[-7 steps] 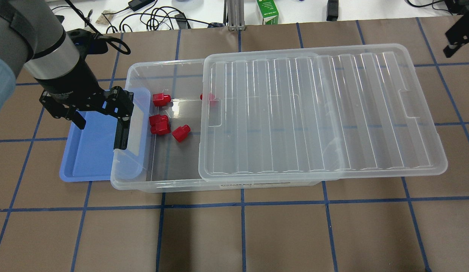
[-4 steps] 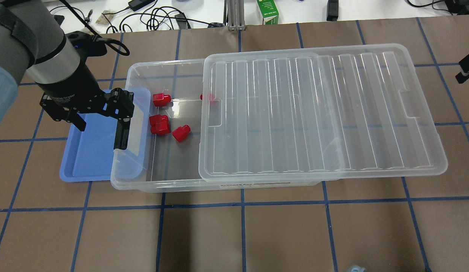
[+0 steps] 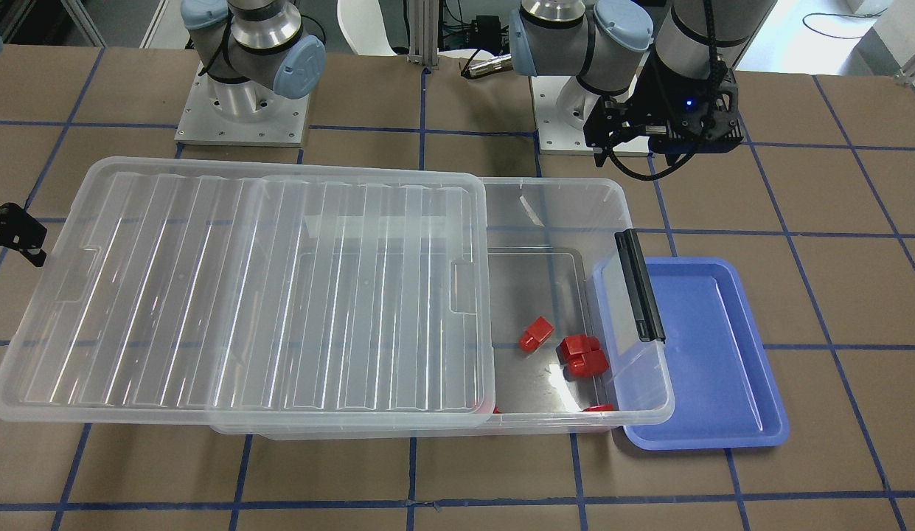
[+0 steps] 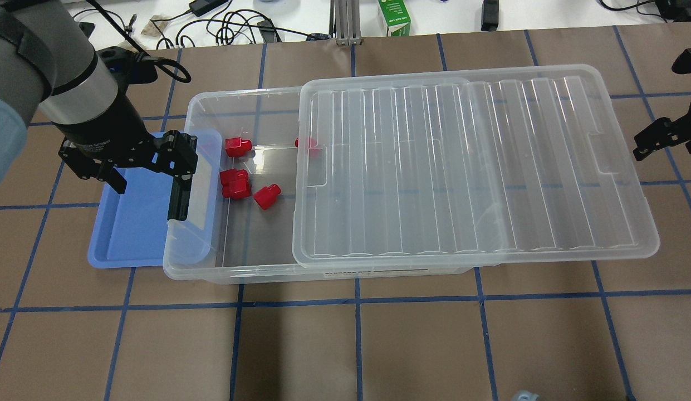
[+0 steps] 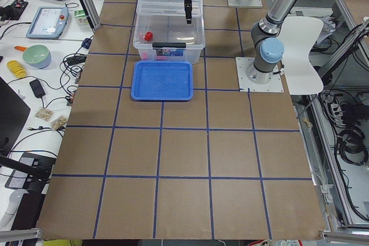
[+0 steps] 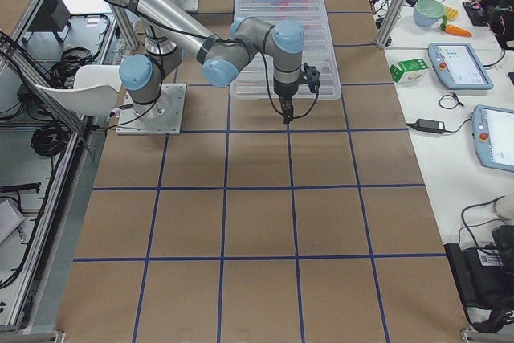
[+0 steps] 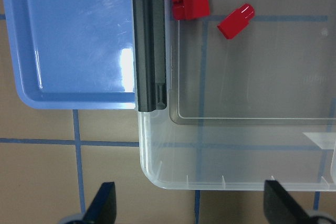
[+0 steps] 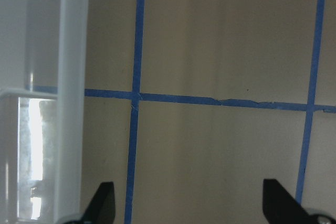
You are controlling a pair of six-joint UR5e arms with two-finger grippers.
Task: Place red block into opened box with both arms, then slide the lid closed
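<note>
Nearest the robot, the left pincer (image 3: pixel 662 136) is held in the air above the robot-side corner of the box (image 4: pixel 256 277) at its handle end. Its fingers are spread wide and nothing is gripped between them. The box is set lengthwise across the bench (image 4: pixel 423 351), its black clip handle (image 3: pixel 640 287) fixed on the short end at the robot's left. A shallow blue tray (image 4: pixel 128 239) is laid just beside that end, its edge overlapped by the box's rim.

The lid (image 4: pixel 473 167) is rested on top of the box but shifted towards the robot's right, so that it overhangs that end and the handle end is left uncovered. On the floor of the uncovered part the red block (image 4: pixel 266 196) is found, lying on its side, apart from the walls. A chunkier red cluster (image 4: pixel 235 184) is placed just beside it, nearer the handle, and another small red block (image 4: pixel 237 146) is seen farther back. A fourth red piece (image 4: pixel 306 142) is partly hidden under the lid's edge.

Off the lid's overhanging short end the right pincer (image 4: pixel 665 138) is held, close to the lid but not seen to touch it. Its fingers are likewise spread, with only bare bench between them. Beyond the bench's far edge, cables (image 4: pixel 234 25) and a green carton (image 4: pixel 393 16) are seen.
</note>
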